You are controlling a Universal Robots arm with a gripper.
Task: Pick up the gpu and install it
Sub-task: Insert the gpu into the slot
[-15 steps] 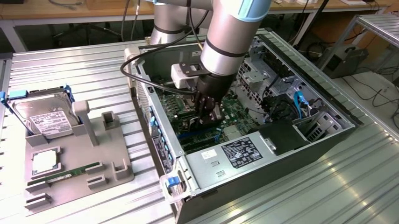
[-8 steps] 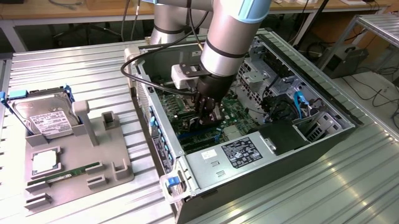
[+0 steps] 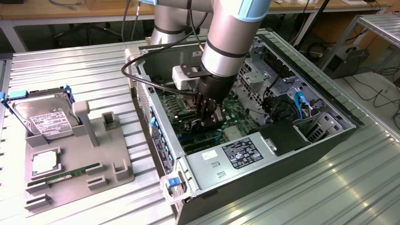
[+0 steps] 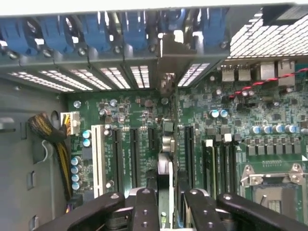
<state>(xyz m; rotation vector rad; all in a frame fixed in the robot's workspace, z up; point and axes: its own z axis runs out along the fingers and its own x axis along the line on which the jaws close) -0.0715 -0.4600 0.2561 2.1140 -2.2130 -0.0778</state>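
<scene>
Where arm is lowered into open case (image 3: 250, 192) at centre of exterior view, gpu (image 4: 165, 180) is pinched edge-on between fingers (image 4: 145, 209), held upright over motherboard (image 4: 269, 96) slots.

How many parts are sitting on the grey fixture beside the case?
3: a hard drive standing at the fixture's far end, a square chip lying flat in the middle, a green memory stick nearer the camera. Posts may hide others.
</scene>
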